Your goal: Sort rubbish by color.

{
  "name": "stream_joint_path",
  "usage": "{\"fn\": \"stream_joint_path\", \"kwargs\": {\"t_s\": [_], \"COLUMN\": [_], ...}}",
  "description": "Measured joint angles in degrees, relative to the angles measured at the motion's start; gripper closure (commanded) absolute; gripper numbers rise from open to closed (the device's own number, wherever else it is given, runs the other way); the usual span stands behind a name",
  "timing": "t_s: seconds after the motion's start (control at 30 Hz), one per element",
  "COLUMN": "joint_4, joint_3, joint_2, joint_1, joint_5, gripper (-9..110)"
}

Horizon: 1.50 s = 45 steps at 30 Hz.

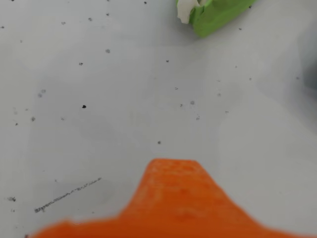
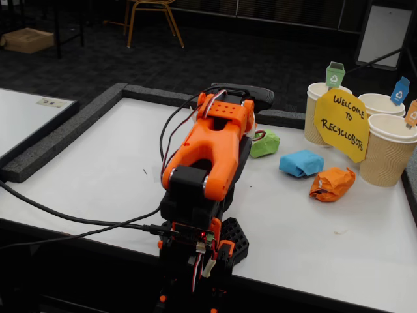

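Early in the sorting, nothing grasped yet: pincer [image 1: 171, 198] hanging over bare counter [image 1: 99, 74], spread or pressed together impossible to tell. Green wad [image 2: 264, 143] nearest, just ahead; blue wad [image 2: 301, 163] and orange wad [image 2: 332, 184] beyond, near the cups [image 2: 388, 150]. Next: reaching forward onto green
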Motion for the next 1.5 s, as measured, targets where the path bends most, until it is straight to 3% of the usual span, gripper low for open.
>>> {"fn": "stream_joint_path", "kwargs": {"t_s": [0.53, 0.87, 1.5], "joint_4": [0.0, -1.32, 0.7], "joint_3": [0.0, -0.79, -35.33], "joint_2": [0.0, -0.09, -25.66], "joint_1": [0.0, 0.53, 6.59], "joint_5": [0.0, 0.0, -3.34], "gripper": [101, 94, 93]}}
